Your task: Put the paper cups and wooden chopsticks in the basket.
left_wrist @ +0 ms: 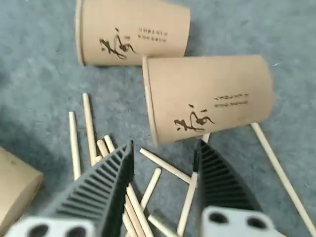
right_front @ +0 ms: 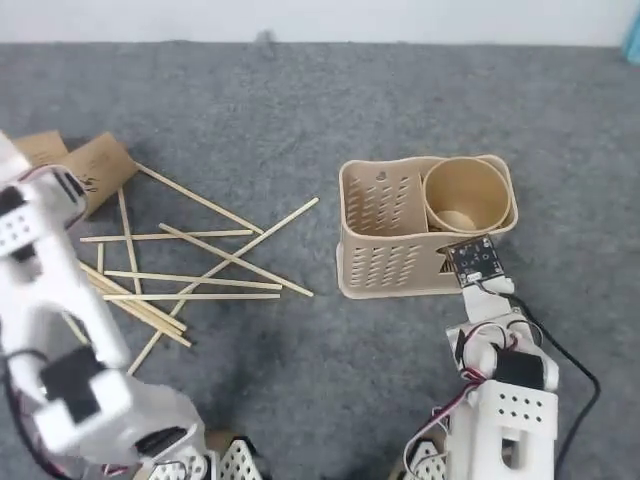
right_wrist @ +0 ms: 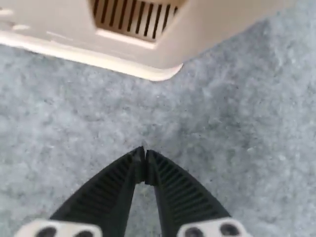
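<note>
The grey bench point(right_front: 400, 100) carries the beige basket point(right_front: 385, 265) right of centre in the high view, and the job looks barely begun. One paper cup point(right_front: 467, 195) stands upright in one compartment of the basket, while the slotted compartment beside it holds nothing that I can see. The left hand point(left_wrist: 165, 145) hangs with its jaws wide and empty just above a lying cup point(left_wrist: 207, 98). A second lying cup point(left_wrist: 133, 32) rests just beyond that one, and the edge of a third cup point(left_wrist: 15, 190) shows nearby. The right hand point(right_wrist: 144, 153) is pinched closed on nothing, low over bare bench just beside the basket's wall. All the wooden chopsticks point(right_front: 200, 265) are left to do, scattered crisscross on the bench well apart from the basket. Some run under and beside the lying cup, so a grasp there may, I judge, snag or drag sticks along.
</note>
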{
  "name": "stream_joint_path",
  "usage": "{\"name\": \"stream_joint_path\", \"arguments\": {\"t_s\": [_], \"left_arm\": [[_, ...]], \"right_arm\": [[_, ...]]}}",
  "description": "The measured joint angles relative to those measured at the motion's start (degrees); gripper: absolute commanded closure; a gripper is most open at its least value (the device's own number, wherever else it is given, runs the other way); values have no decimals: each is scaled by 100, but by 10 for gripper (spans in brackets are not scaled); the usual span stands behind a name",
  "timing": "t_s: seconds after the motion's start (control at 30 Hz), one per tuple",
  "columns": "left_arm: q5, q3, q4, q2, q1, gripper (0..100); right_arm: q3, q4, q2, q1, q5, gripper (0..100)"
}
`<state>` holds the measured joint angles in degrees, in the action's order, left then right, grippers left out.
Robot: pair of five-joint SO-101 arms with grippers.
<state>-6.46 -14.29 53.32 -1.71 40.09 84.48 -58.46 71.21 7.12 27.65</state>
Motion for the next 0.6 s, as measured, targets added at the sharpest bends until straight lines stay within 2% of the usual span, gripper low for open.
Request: {"name": "stream_joint_path", "arguments": {"t_s": [0.2, 0.37, 0.6], "left_arm": [[-26, 1116, 0, -1257, 123, 807], [-62, 1635, -79, -1802, 97, 807], [-765, 1705, -624, -2145, -88, 807]], "right_arm": [[0, 0, 0, 0, 9, 991], [0, 0, 0, 0, 9, 991], [0, 0, 0, 0, 9, 991]]}}
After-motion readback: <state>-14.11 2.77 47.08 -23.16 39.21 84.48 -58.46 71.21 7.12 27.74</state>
